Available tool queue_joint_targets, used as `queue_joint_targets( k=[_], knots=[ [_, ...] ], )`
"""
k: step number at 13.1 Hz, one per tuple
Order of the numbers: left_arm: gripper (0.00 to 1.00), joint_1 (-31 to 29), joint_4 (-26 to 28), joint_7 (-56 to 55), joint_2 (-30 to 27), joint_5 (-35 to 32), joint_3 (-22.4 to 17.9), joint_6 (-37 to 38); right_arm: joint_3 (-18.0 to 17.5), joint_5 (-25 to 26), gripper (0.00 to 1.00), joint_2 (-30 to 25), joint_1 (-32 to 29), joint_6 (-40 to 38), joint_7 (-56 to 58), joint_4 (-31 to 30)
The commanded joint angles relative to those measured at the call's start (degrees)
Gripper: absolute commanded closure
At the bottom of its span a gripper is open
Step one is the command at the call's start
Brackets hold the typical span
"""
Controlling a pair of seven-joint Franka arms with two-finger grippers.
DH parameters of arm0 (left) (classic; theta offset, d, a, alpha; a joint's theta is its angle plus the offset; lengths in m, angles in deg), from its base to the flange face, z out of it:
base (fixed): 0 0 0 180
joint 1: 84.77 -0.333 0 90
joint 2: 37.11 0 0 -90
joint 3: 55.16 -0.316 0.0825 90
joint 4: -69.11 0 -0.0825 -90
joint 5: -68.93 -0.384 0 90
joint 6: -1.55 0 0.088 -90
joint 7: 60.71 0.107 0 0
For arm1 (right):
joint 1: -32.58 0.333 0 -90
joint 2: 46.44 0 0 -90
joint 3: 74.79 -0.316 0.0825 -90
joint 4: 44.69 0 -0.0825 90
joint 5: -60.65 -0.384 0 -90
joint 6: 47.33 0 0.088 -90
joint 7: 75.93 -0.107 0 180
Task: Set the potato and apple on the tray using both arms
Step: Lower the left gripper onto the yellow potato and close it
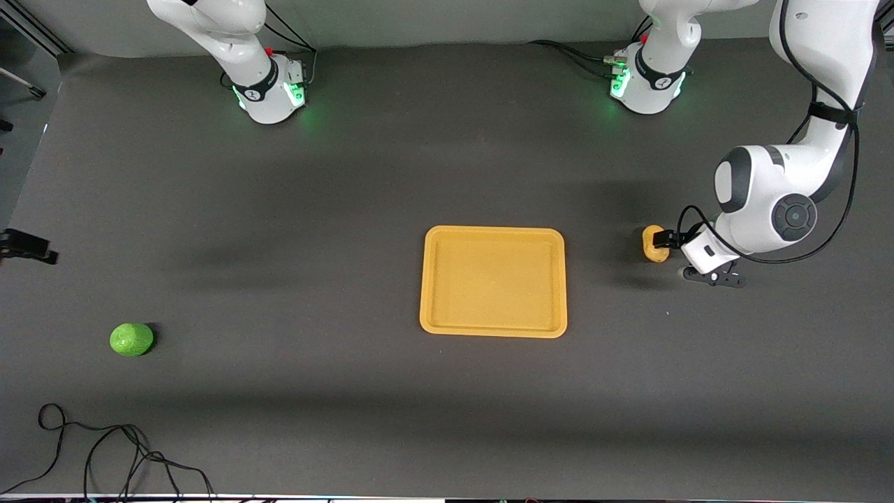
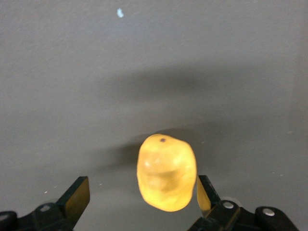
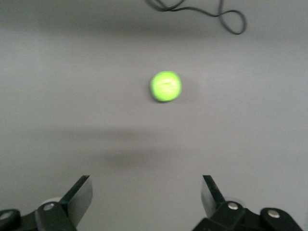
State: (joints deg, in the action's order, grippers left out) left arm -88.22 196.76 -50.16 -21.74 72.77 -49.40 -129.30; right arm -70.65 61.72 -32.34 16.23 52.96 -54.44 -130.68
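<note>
**Potato between the left pincer's fingers, apple alone on the mat**

Your left gripper point(image 1: 660, 242) sits low by the table at the left arm's end, reaching toward the tray point(image 1: 493, 281). The potato point(image 1: 654, 243) is just below its fingertips. In the left wrist view the potato point(image 2: 166, 172) stands on end between the two fingers, its long axis running away from the pincer, a small dark spot on the outer tip. One finger point(image 2: 204, 191) is still above it; the other finger point(image 2: 77, 194) stands well apart from it, so the pincer is spread wide and not clamped. The potato's skin is smooth, glossy yellow, faintly mottled, the shape a plump oval.

The tray is a flat yellow-orange rectangle with rounded corners and a low rim, lying near the potato toward the right arm's end. Bare dark mat lies between them.

Your right gripper point(image 3: 144, 197) hangs above the mat with its fingers spread wide, holding nothing. The apple point(image 3: 166, 86) lies out ahead of it, round and bright green; a looped black cable point(image 3: 211, 12) lies past the apple. In the front view the apple point(image 1: 131, 339) sits at the right arm's end, well apart from the tray, with that cable point(image 1: 105, 447) nearer the camera.
</note>
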Motion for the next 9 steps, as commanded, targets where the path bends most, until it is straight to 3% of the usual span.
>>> queue_joint_targets(
  k=[1, 5, 7, 9],
  knots=[
    [0.02, 2.7, -0.7, 0.3, 1.9, 1.2, 0.5, 0.7, -0.1, -0.8, 0.00, 5.0, -1.3, -1.1, 3.7, 6.7],
    [0.08, 1.2, -0.3, 6.4, 2.1, 0.5, 0.0, 1.4, -0.1, -4.8, 0.00, 12.1, -1.0, 5.7, 5.2, 6.4],
    [0.23, 0.7, -0.2, 6.2, 3.0, 1.4, 0.0, 1.0, -0.4, -5.5, 0.00, 16.4, -0.6, 11.0, 5.3, 6.2],
    [0.28, 1.5, -0.2, 5.6, 4.2, 1.7, 0.2, 0.4, -0.4, -6.1, 0.00, 18.8, -0.6, 17.0, 5.4, 3.5]
  ],
)
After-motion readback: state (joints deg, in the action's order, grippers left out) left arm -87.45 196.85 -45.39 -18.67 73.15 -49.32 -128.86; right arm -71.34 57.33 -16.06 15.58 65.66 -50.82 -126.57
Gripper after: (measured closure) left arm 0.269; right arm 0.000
